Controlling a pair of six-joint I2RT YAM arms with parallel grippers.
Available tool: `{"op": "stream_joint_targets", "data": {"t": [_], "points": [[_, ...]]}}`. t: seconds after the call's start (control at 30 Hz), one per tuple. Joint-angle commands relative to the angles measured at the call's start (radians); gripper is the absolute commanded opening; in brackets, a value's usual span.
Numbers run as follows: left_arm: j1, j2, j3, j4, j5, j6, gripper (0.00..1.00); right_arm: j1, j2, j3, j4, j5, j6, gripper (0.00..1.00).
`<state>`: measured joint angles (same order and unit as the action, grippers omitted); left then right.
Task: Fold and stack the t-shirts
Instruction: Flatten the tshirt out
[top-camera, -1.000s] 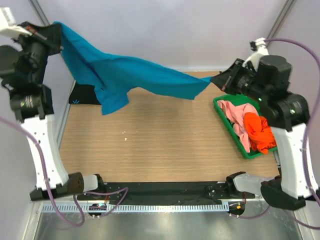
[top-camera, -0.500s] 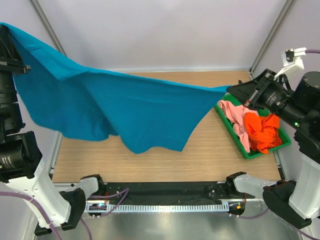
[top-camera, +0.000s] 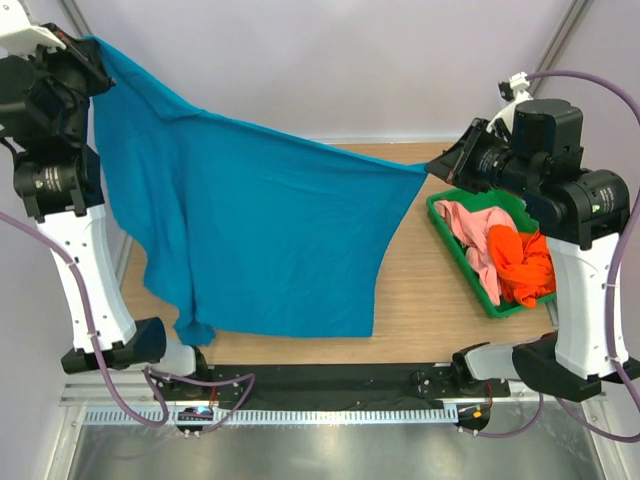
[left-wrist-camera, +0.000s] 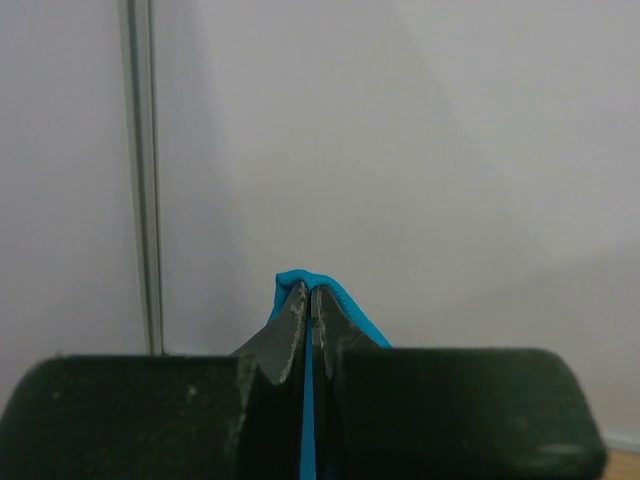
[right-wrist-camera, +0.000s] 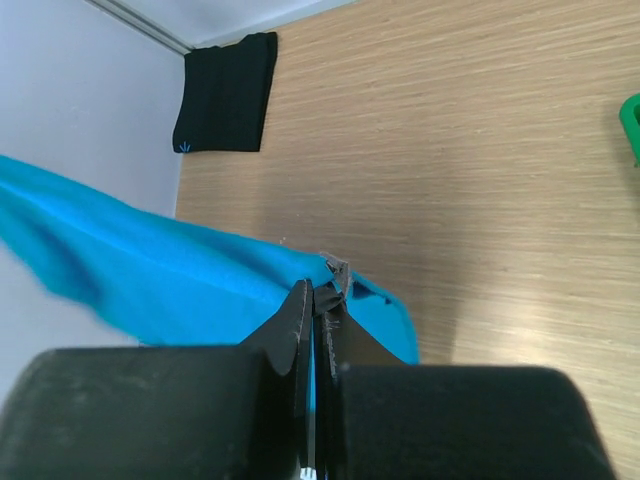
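Observation:
A teal-blue t-shirt (top-camera: 250, 240) hangs stretched in the air between both arms, its lower hem draping to the table's near edge. My left gripper (top-camera: 88, 45) is shut on one corner of it, high at the far left; teal cloth (left-wrist-camera: 300, 280) pokes out past the closed fingertips (left-wrist-camera: 309, 292). My right gripper (top-camera: 432, 166) is shut on the opposite corner (right-wrist-camera: 200, 290) near the tray, jaws pressed together (right-wrist-camera: 318, 295). A folded black t-shirt (right-wrist-camera: 225, 95) with a small light-blue mark lies at the table's far left corner. A pink t-shirt (top-camera: 478, 232) and an orange t-shirt (top-camera: 520, 265) lie crumpled in the tray.
A green plastic tray (top-camera: 448, 235) stands on the wooden table (top-camera: 420, 290) at the right side. Grey walls and metal frame posts (left-wrist-camera: 140, 170) enclose the space. The hanging shirt hides much of the table's left half in the top view.
Both arms have swung the teal shirt back and forth; it now hangs spread flat and lower, reaching the near table edge. The left gripper has moved back into view at the far left.

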<state>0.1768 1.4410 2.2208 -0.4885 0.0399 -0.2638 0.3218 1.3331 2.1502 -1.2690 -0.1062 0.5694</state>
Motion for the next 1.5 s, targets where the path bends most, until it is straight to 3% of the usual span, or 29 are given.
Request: {"op": "stream_joint_targets", "data": {"t": [0.0,0.33,0.67,0.87,1.0,1.13,1.27,1.3,1.4,1.47], "points": [[0.001,-0.056,0.060,0.060,0.015,-0.021,0.00,0.000,-0.051,0.030,0.051,0.017,-0.028,0.02],[-0.023,-0.226,-0.038,0.050,-0.032,0.001,0.00,0.000,-0.155,0.083,-0.052,-0.062,-0.065,0.01],[-0.258,-0.358,0.062,-0.016,-0.317,0.283,0.00,0.000,-0.227,0.194,-0.148,-0.197,-0.036,0.02],[-0.387,-0.373,0.048,0.045,-0.386,0.356,0.00,0.000,-0.229,0.146,-0.161,-0.118,-0.016,0.01],[-0.398,-0.341,-0.154,0.079,-0.359,0.336,0.00,0.002,-0.195,0.003,-0.165,0.000,-0.035,0.02],[-0.393,-0.285,-0.413,0.139,-0.318,0.290,0.00,0.002,-0.143,-0.203,-0.162,0.149,-0.069,0.01],[-0.347,-0.084,-0.614,0.183,-0.155,0.213,0.00,-0.016,-0.103,-0.479,-0.054,0.282,-0.106,0.01],[-0.326,-0.029,-0.631,0.185,-0.131,0.186,0.00,-0.023,-0.100,-0.609,-0.009,0.287,-0.109,0.01],[-0.324,0.227,-0.590,0.142,-0.069,0.175,0.00,-0.095,-0.039,-0.792,0.138,0.272,-0.117,0.01],[-0.323,0.403,-0.519,0.145,-0.049,0.160,0.00,-0.127,0.017,-0.828,0.233,0.281,-0.131,0.01]]}}
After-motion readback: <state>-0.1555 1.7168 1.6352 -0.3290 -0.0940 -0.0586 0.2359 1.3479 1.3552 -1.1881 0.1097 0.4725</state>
